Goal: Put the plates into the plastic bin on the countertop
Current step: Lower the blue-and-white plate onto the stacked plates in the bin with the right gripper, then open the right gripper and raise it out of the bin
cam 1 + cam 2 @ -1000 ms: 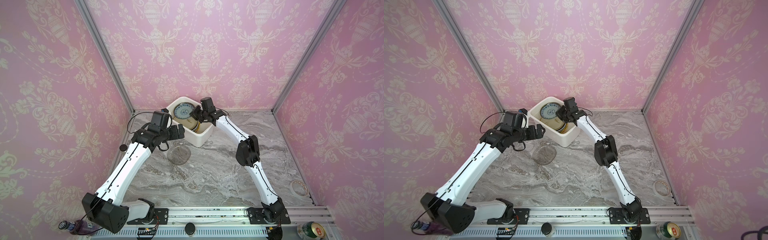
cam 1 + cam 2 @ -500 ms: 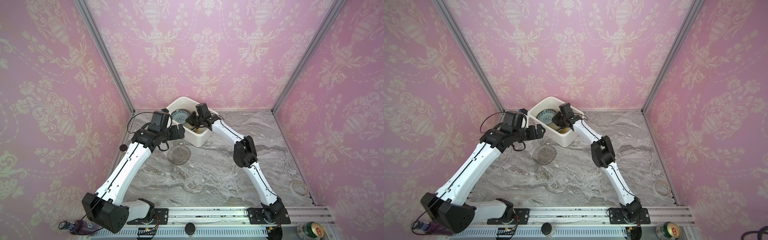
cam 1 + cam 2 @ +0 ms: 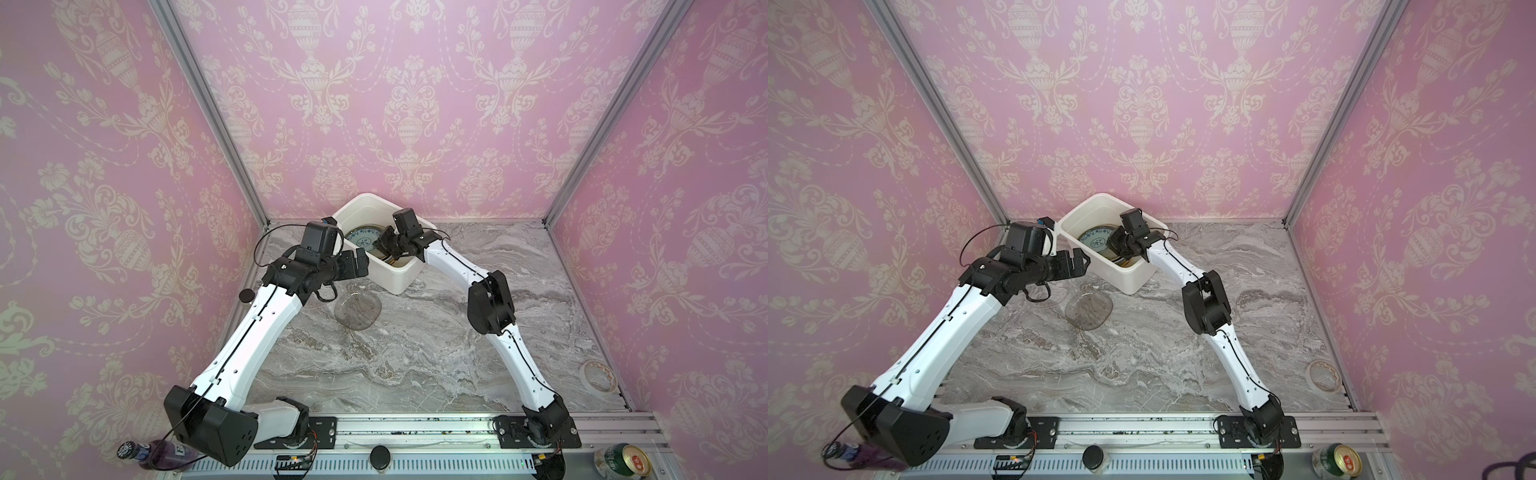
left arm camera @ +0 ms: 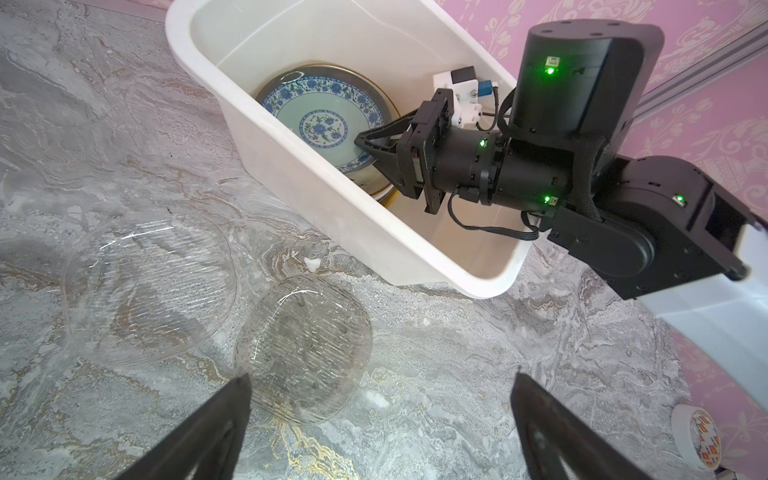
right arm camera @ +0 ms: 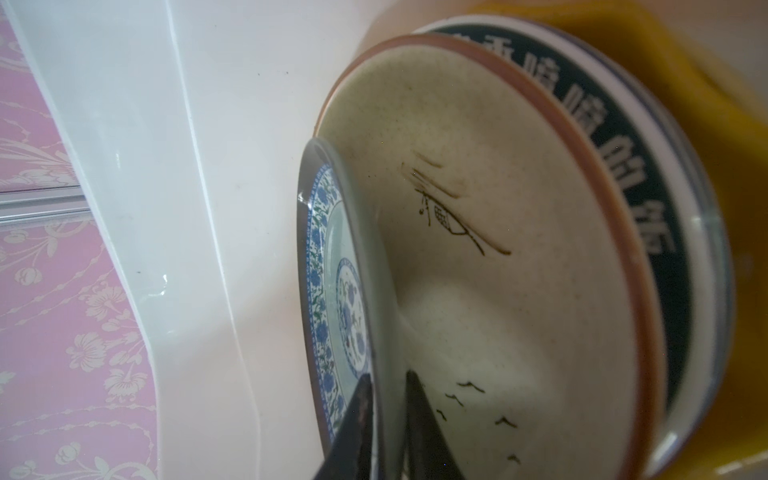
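Black-fingered, the right end effector (image 5: 388,376) sits down inside the plastic bin (image 4: 316,199), with one finger on each side of the rim of the small blue patterned plate (image 5: 332,291). Whether the fingers press that rim or stand just free of it cannot be told from the views. The plate leans at a tilt on the cream plate (image 5: 478,291), which rests on a white dark-rimmed plate (image 5: 648,187). Something yellow and blurred shows beneath the stack. In both top views the bin stands at the back of the counter (image 3: 415,353), close to the rear wall, and the right arm bends over its rim.

The left end effector (image 4: 380,415) is spread wide and holds nothing. It hangs above the counter just outside the bin, over the edge of a smoky glass plate (image 4: 303,349). That plate lies flat on the counter near the bin, and a clearer glass plate (image 4: 149,286) lies just beside it. A tape roll (image 3: 598,376) rests well apart at the counter's right edge.
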Robot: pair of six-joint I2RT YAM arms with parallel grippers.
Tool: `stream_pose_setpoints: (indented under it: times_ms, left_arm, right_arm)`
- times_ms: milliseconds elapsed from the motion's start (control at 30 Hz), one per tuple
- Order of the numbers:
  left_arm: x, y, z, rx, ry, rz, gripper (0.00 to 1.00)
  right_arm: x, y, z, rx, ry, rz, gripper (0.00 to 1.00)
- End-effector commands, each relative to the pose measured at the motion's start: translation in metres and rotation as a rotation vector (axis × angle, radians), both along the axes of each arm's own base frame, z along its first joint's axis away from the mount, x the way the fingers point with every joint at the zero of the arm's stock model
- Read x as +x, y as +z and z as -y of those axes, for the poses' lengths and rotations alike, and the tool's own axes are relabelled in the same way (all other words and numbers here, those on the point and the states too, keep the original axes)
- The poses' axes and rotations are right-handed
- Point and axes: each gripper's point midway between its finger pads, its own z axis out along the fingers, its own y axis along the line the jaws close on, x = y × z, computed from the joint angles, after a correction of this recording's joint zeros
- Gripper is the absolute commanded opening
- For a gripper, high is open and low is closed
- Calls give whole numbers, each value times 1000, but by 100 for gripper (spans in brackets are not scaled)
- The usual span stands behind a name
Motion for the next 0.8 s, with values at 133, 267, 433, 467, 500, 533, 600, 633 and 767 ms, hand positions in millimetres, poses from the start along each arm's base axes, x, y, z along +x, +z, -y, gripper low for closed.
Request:
stream_pose_setpoints:
  times_ms: [133, 267, 433, 467, 500, 533, 600, 633, 767]
  left_arm:
    - [-3, 4, -4, 2, -6, 0, 99]
    - [-1, 6, -6, 5, -4, 5, 99]
    - [-1, 6, -5, 0, -2, 6, 99]
    - [-1, 5, -5, 0, -5, 4, 99]
    - [-1, 3, -5, -1, -5, 0, 99]
    - [-1, 1, -5, -1, -5, -7, 99]
    - [-2, -3, -4, -1, -7, -20, 99]
    - [-3, -5, -5, -1, -6, -24, 99]
    - [-1, -7, -5, 2, -3, -31, 99]
  right_arm:
    - [14, 5, 12, 2, -39, 23, 27]
    - [16, 10, 15, -1, -54, 30, 42]
    - [19, 20, 20, -3, -77, 46, 62]
    - [19, 21, 20, -1, -78, 48, 64]
    - [20, 22, 22, -1, -83, 51, 65]
    - [20, 24, 21, -1, -80, 55, 66]
    - [22, 30, 22, -7, -73, 78, 70]
    - [22, 29, 23, -15, -71, 80, 71]
    - [24, 21, 30, -24, -78, 55, 76]
